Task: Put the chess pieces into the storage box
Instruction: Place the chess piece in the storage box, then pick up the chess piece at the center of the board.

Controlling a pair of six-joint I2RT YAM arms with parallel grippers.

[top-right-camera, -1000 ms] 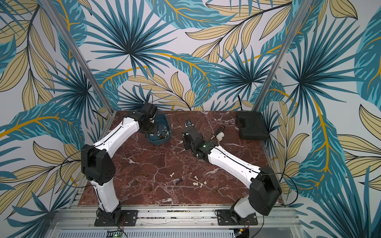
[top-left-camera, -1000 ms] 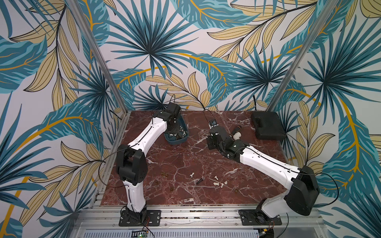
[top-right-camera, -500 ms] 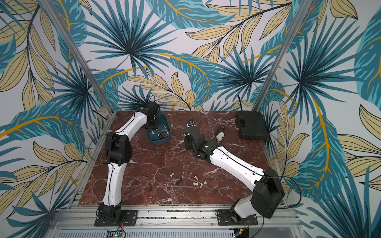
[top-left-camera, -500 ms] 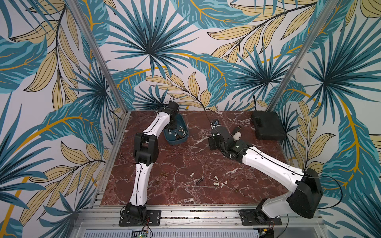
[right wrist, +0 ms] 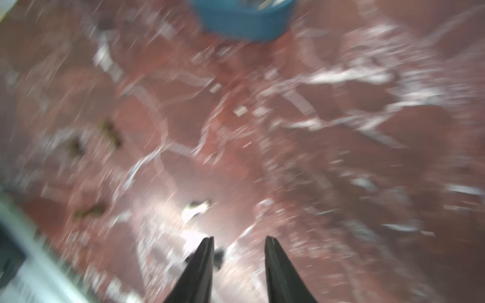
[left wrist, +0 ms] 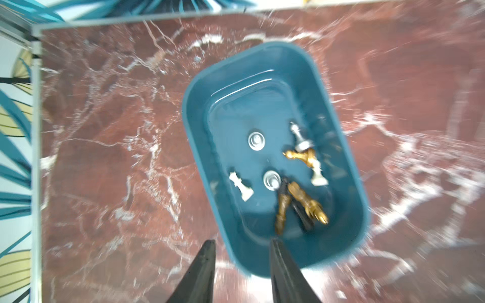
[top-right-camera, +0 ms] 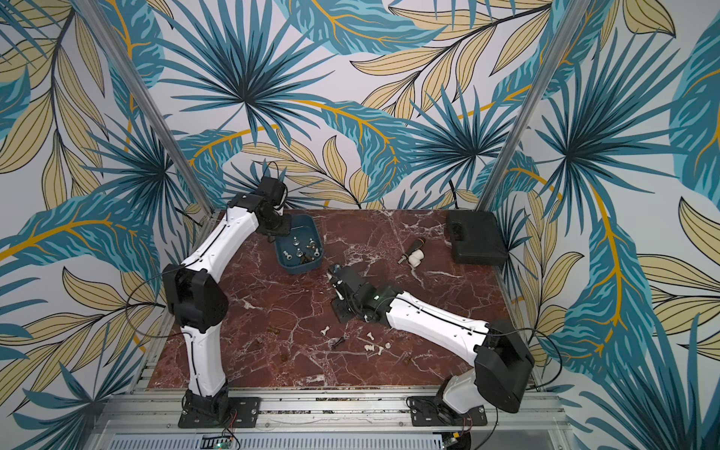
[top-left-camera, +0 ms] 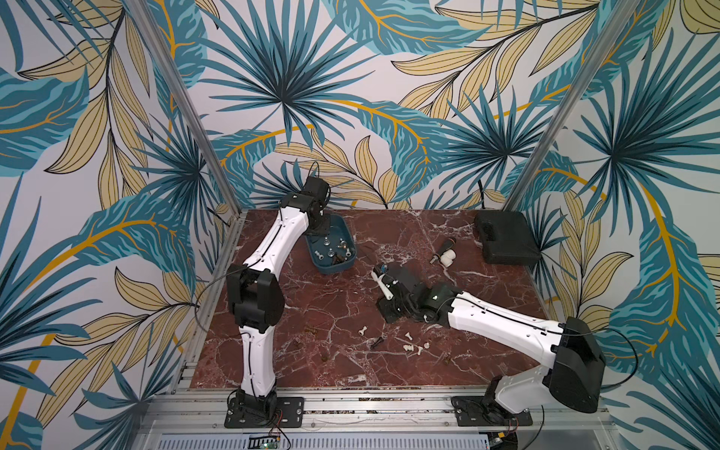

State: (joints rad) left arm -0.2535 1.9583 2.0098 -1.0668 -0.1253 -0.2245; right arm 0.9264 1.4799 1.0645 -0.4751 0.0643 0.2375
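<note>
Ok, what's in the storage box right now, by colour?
In the storage box, by the left wrist view:
Silver pieces: 3
White pieces: 2
Gold pieces: 3
Black pieces: 1 (blurred; there may be more dark ones by the wall)
Total: 9 that show clearly

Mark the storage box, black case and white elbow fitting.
storage box [top-left-camera: 336,269]: in a top view, near wall.
black hard case [top-left-camera: 506,242]: in a top view, lid middle.
white elbow fitting [top-left-camera: 448,258]: in a top view, bend.

Storage box [left wrist: 200,147], chess pieces [left wrist: 305,203] inside (slightly blurred), tool [left wrist: 242,241] spread
</note>
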